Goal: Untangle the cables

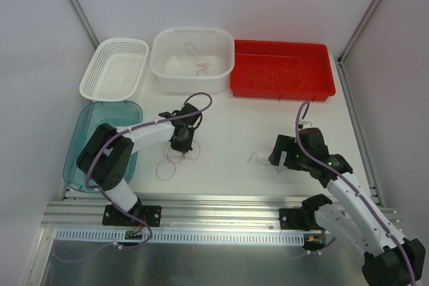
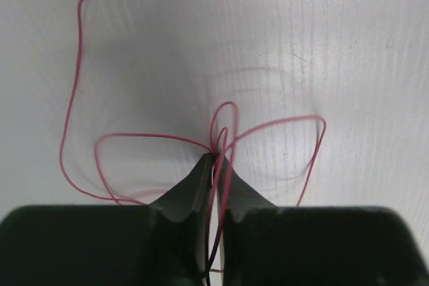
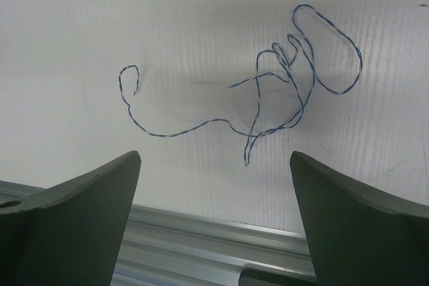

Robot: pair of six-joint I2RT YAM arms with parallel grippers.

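The left hand (image 2: 216, 159) was closed to a narrow slit. It pinched a small bunch of red cables (image 2: 79, 31) at the point where their loops crossed. One dark strand ran down between the fingers (image 2: 191, 192). From that pinch, thin red loops spread left and right over the white surface (image 1: 234, 132), and one long strand curved up and away to the left. In the top view these loops lay just in front of the left hand, on the left part of the surface.

The right hand (image 3: 214, 159) was spread wide and held nothing, its fingertips apart from everything. Just beyond them a single blue-and-white cable (image 3: 285, 61) lay loose on the surface, knotted at one end and trailing off to a small hook at the other.

Farther back, a white tub (image 1: 193, 38) held a few red strands. Beside it on the right, a red tray (image 1: 281, 47) held many pale curly cables.
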